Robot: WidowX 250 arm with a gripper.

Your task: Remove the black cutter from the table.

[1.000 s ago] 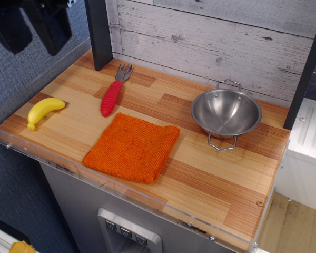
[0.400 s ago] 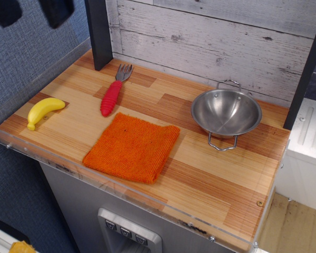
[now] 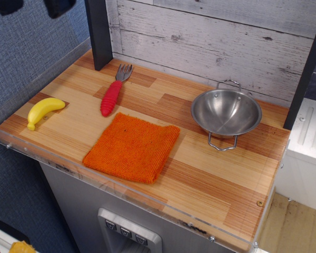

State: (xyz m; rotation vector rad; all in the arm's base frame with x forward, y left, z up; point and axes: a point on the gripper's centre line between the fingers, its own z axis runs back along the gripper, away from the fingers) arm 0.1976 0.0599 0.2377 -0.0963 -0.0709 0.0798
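Note:
The table (image 3: 210, 174) is a worktop of light and brown striped wood planks with a clear acrylic rim. No black cutter shows anywhere on it or elsewhere in view. My gripper (image 3: 31, 6) is at the top left corner, high above and left of the table. Only its two black fingertips (image 3: 58, 6) show, and the rest is cut off by the frame edge. They stand wide apart with nothing between them.
On the table lie a yellow banana (image 3: 43, 110), a fork with a red handle (image 3: 114, 90), an orange cloth (image 3: 132, 147) and a steel bowl with wire handles (image 3: 226, 112). A black post (image 3: 98, 32) stands at the back left, before a white plank wall.
My gripper has risen up and out of the top left corner; a second ago much more of its black fingers showed. Nothing on the table has moved.

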